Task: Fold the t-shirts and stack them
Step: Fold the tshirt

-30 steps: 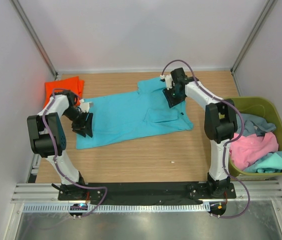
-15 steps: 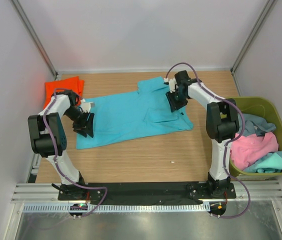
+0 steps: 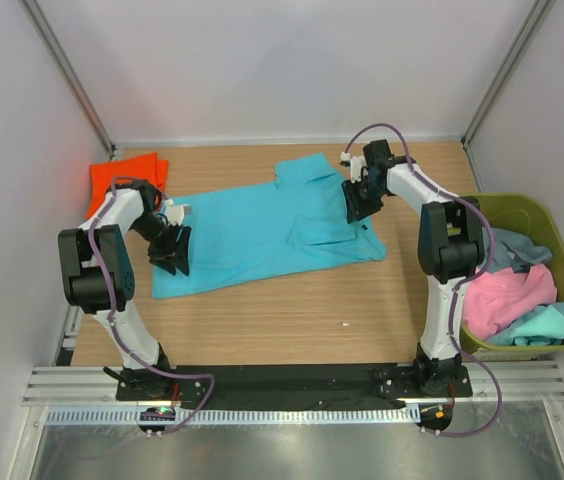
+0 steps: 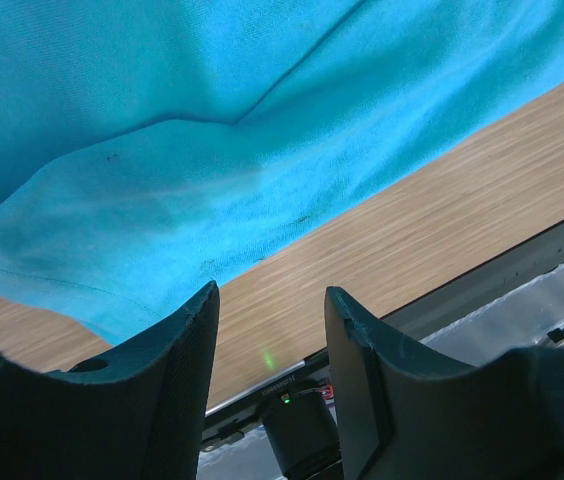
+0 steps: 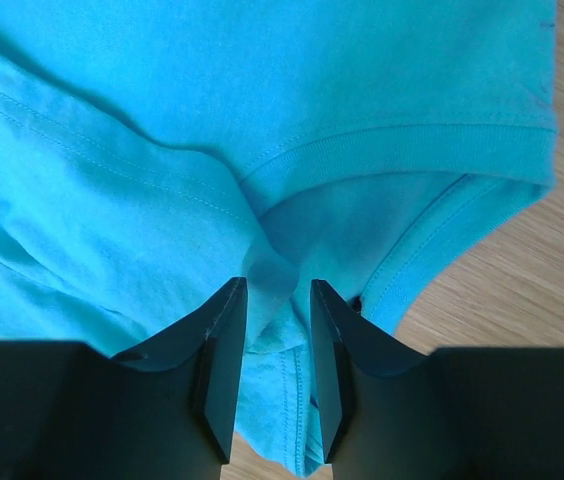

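Note:
A turquoise-blue t-shirt (image 3: 262, 225) lies spread flat on the wooden table (image 3: 292, 320). A bright orange t-shirt (image 3: 127, 175) lies folded at the back left. My left gripper (image 3: 174, 252) is open and empty at the turquoise shirt's left end; in the left wrist view (image 4: 269, 300) it is over bare wood just beside the shirt's hem (image 4: 212, 130). My right gripper (image 3: 360, 200) is low over the shirt's right end. In the right wrist view (image 5: 277, 300) its jaws stand apart astride a raised fold of the shirt (image 5: 262, 120) beside a ribbed band.
An olive-green bin (image 3: 522, 208) stands at the right edge, holding a pink shirt (image 3: 507, 295), a grey-blue one (image 3: 507, 250) and a teal one (image 3: 547, 325). White walls close the back and sides. The black base rail (image 4: 522, 270) runs along the near edge.
My right gripper has moved slightly to the right and toward the near edge, still over the shirt's right end. The left gripper has barely shifted. The shirt lies as before.

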